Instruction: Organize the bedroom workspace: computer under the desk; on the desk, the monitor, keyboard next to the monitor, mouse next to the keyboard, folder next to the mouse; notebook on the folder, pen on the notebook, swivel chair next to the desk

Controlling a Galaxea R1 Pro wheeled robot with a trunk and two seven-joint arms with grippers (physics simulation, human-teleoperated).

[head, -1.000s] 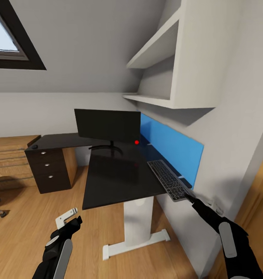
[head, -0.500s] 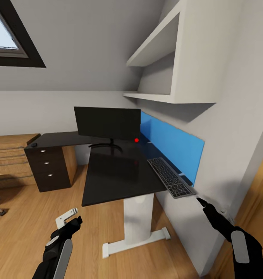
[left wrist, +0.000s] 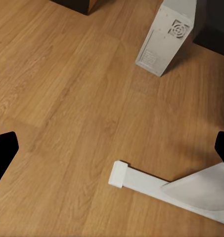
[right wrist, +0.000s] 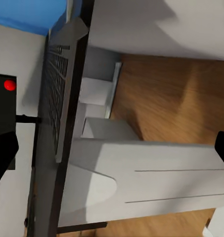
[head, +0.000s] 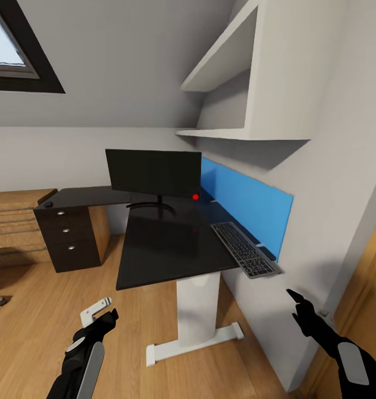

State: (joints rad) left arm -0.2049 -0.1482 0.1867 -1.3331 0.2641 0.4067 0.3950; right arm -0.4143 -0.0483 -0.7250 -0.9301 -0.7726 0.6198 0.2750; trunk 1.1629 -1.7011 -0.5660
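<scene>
At the near right corner of the desk [head: 165, 249], the keyboard [head: 244, 256] lies flat beside the blue back panel [head: 248, 208], its end hanging over the edge. The right gripper [head: 296, 298] has released it and pulled back, fingers spread and empty. The left gripper [head: 102, 311] hangs low, released too. The monitor [head: 153, 173] stands well behind, so the keyboard likely needs pushing closer.

desk [head: 165, 244]: glossy black l-shaped top, white legs, blue back panel, black three-drawer unit at its far end. monitor [head: 153, 173]: upright on the desk's corner. keyboard [head: 244, 256]: flat beside the back panel, near end overhanging the desk edge. mouse [head: 47, 204]: above the drawers. computer [left wrist: 163, 39]: upright on the floor by the desk.
</scene>
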